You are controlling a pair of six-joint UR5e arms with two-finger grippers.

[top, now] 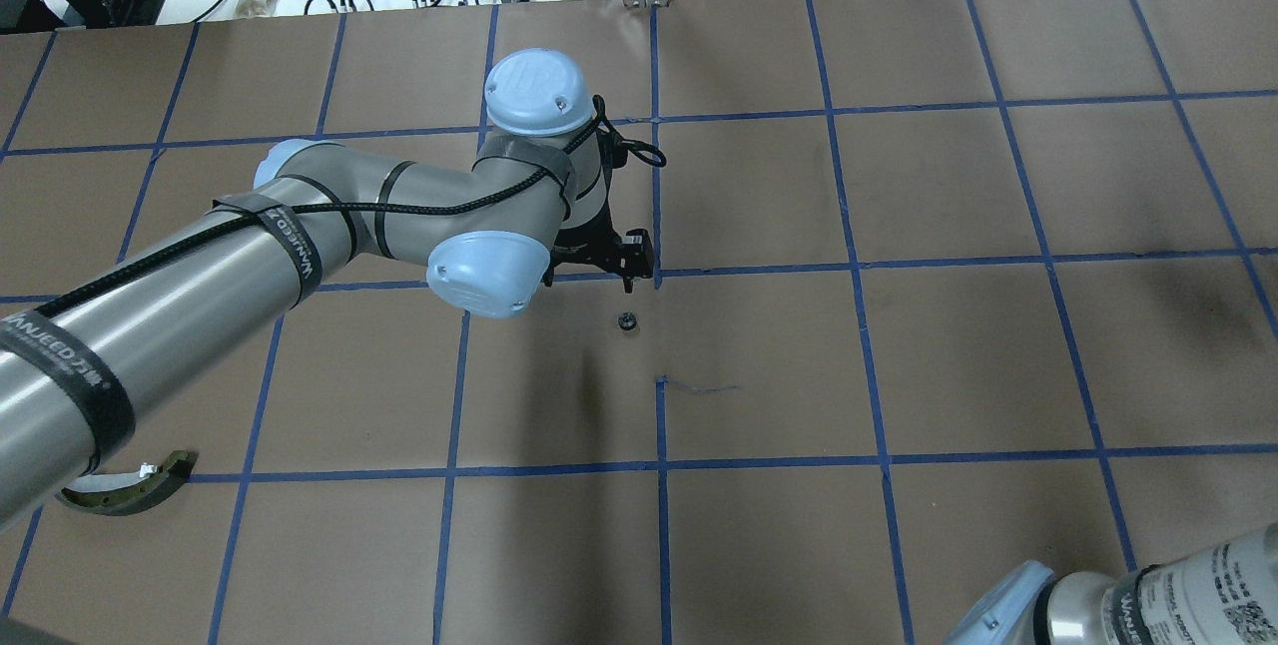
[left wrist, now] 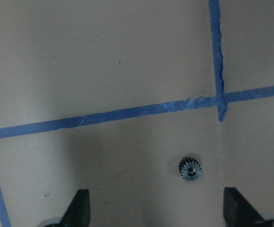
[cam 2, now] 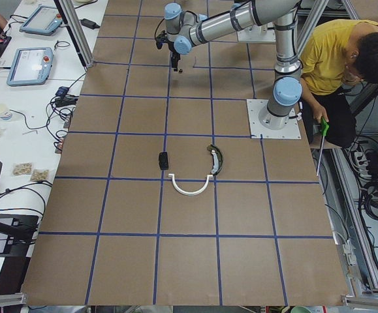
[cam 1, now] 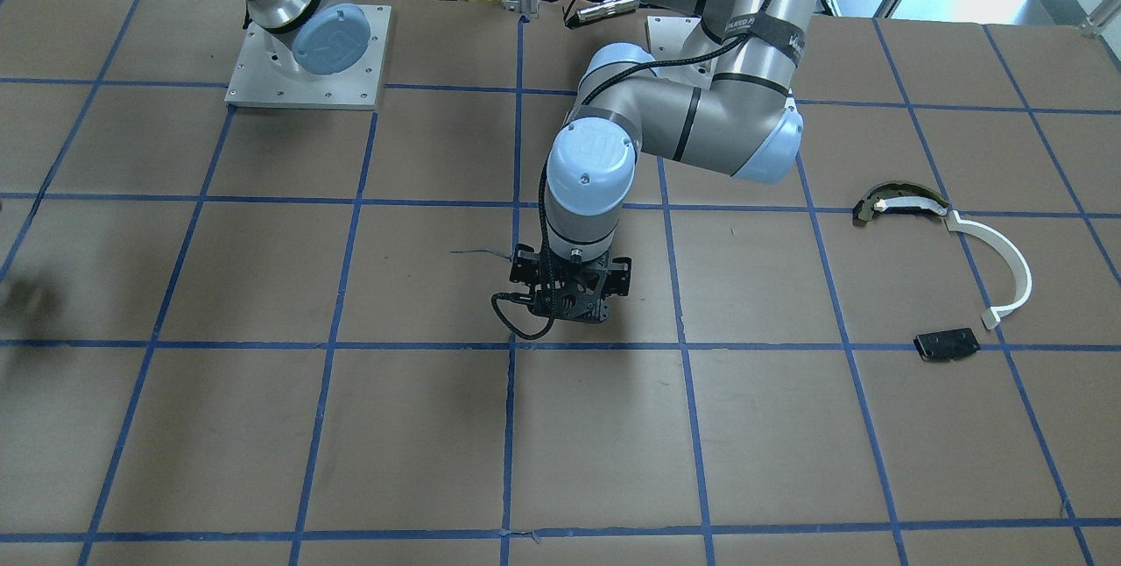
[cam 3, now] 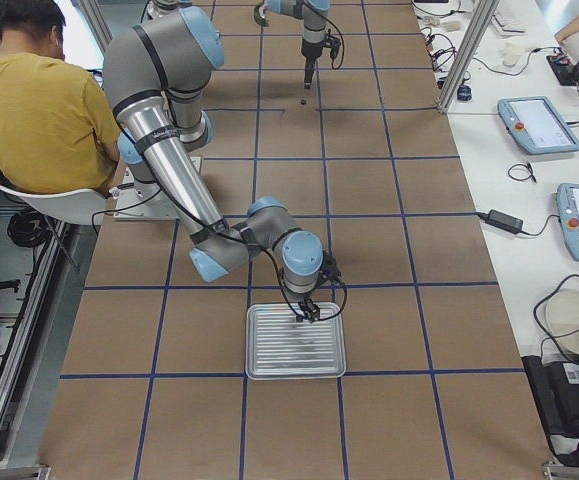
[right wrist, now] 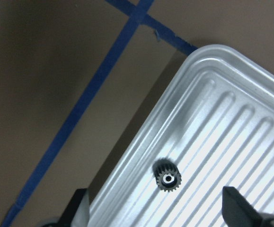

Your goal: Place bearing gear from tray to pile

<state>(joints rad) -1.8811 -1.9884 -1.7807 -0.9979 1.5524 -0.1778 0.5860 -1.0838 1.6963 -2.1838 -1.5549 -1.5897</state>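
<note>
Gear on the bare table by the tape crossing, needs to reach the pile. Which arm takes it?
Left. The left gripper, fingers open, hovers over that gear; the right gripper is over the tray, far off.

Worktop (cam 1: pixel 420 426): matt brown paper, faintly scuffed. Blue tape (left wrist: pixel 127 113) lines: matt, edges frayed. Tray (right wrist: pixel 231 118): bright ribbed metal, glossy. Gear (right wrist: pixel 168 178) in tray: dark metal, shiny bore. White strip (cam 1: pixel 1007 259): smooth, plastic look.

Overhead view: the left arm (top: pixel 200 266) concealed the white strip (cam 1: pixel 1020 272) and black plate (cam 1: pixel 947 343). Wrist views: the lower edge cropped the left tool (left wrist: pixel 158 213) and right tool (right wrist: pixel 158 213); the tray (right wrist: pixel 250 94) ran off-frame.
</note>
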